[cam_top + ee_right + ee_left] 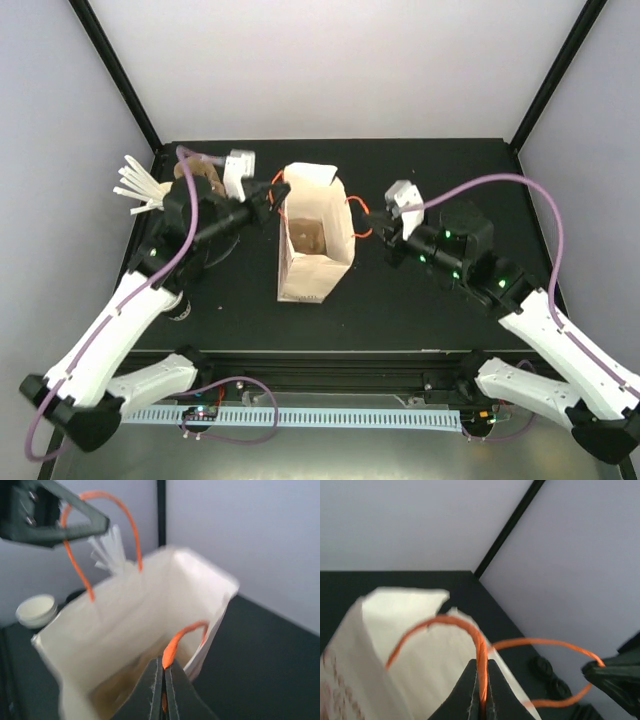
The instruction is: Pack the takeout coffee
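A black table [420, 300] sits inside pale walls [330, 60] with black frame posts running up the corners.

The left gripper [481, 666] is closed. Its two dark fingers are pinched together on the orange left handle [479, 647], which runs straight down between them. The right gripper [163, 664] is likewise clamped tight, with the orange right handle [176, 641] caught between its tips. Each handle arches up from the rim of a white paper bag [300, 272]. The bag hangs upright above the middle of the table between the two grippers, its mouth spread open and reddish print on its outer wall.

A brown shape [310, 238] lies at the bottom of the bag, too dim to tell what it is.

A takeout coffee cup [181, 304] stands on the table outside the bag, well to its left. It sits just beside the left arm's forearm and is partly hidden by it. In the right wrist view it is a blur with a round pale mouth and no lid on it.

Farther back on the left, white stirrer sticks [140, 188] fan out near the table's corner. A brown pulp carrier [205, 180] lies close by, under the left arm. Beyond the bag, the left wrist view shows two round black shapes [542, 667] on the table, too dark to identify.
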